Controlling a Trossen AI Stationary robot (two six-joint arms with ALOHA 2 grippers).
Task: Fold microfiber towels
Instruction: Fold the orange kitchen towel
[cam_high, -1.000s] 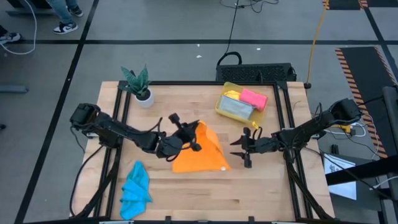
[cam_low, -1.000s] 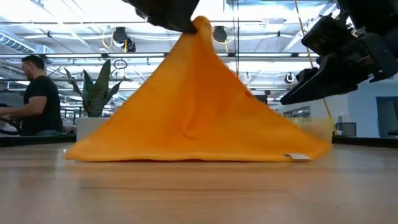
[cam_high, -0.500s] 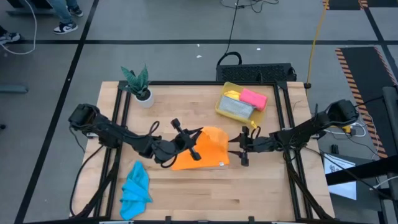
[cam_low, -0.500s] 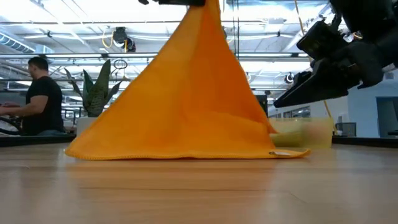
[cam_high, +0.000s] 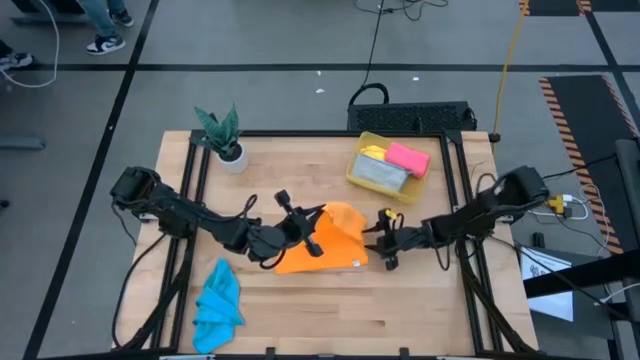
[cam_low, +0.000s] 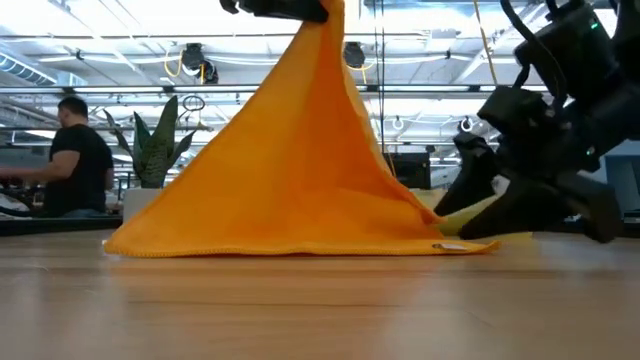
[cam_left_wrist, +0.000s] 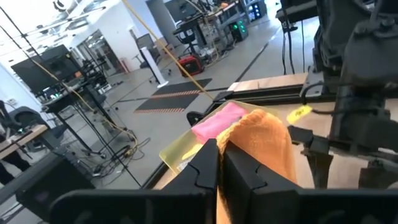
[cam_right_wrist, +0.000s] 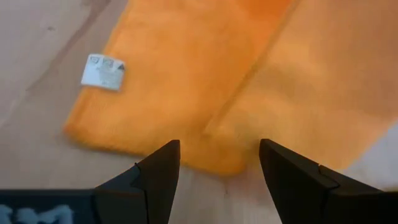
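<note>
Five towels: left pincer (cam_high: 313, 232) clamps the lifted orange towel (cam_high: 335, 243), right pincer (cam_high: 383, 245) open beside it, blue towel (cam_high: 217, 304) loose, three binned (cam_high: 390, 164).

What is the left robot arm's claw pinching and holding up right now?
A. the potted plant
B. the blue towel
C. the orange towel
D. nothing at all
C. The left gripper is shut on a lifted corner of the orange towel, which drapes down to the table like a tent in the low view; the blue towel lies untouched near the table's front edge.
</note>
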